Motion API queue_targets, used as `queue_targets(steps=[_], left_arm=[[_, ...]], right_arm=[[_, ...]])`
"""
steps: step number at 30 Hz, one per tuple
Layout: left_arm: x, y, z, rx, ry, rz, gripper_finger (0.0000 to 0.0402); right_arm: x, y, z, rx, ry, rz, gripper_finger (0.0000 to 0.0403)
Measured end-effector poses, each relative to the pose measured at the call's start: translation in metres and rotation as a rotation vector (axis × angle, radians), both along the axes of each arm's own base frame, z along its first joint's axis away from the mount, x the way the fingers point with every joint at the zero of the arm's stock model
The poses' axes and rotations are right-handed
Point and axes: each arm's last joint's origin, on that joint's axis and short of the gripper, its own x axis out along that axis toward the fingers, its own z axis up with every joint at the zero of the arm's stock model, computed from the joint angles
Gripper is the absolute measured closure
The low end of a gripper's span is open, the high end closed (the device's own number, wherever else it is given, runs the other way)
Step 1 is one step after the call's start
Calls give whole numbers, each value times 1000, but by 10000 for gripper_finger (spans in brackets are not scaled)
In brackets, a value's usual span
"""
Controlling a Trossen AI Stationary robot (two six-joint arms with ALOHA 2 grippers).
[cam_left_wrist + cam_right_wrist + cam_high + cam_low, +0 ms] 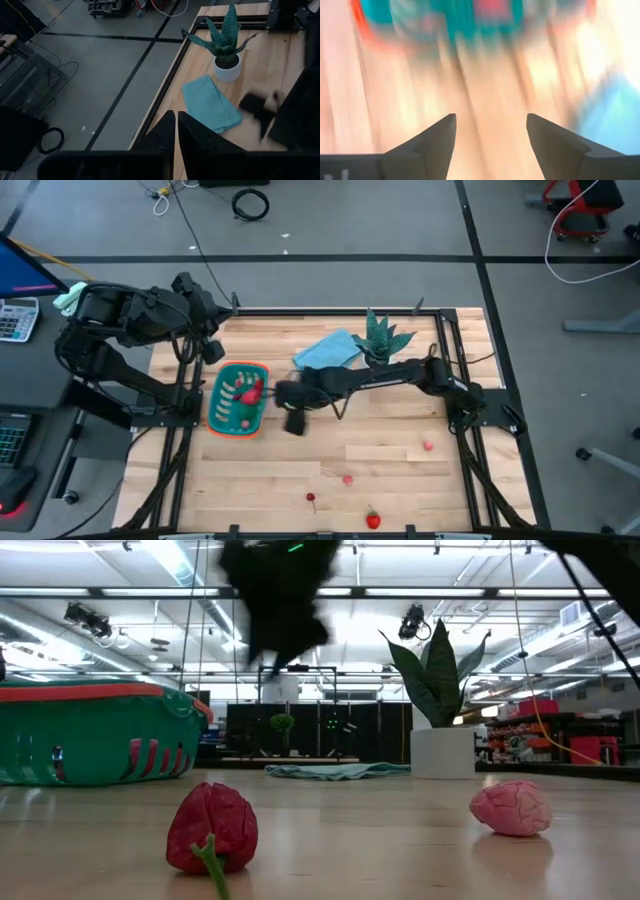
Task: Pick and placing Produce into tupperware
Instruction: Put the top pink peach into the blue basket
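Just beside the tupperware, the right end effector stands wide and empty; left end effector narrow.

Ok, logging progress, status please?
Right gripper open, empty, beside the tupperware. Left gripper shut, parked at table's far left edge. Some produce in container; four pieces loose on table, including strawberry. Nothing in the way.

Beside the tupperware, the right gripper sees only smeared colour; the pieces inside the tupperware blur together.
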Motion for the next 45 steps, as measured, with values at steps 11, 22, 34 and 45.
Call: queue_targets(steps=[11,22,34,45], left_arm=[[26,-2,-14,-43,71,39,376],[79,-8,-87,-124,294,10,364],[127,-21,-181,-276,280,-243,375],[126,-29,-229,-403,356,-345,347]], right_arm=[[-136,90,55,-96,265,-273,173],[-254,140,-1,-25,189,-695,189],[-290,146,-58,47,292,-733,191],[-310,130,-89,-5,443,-767,190]])
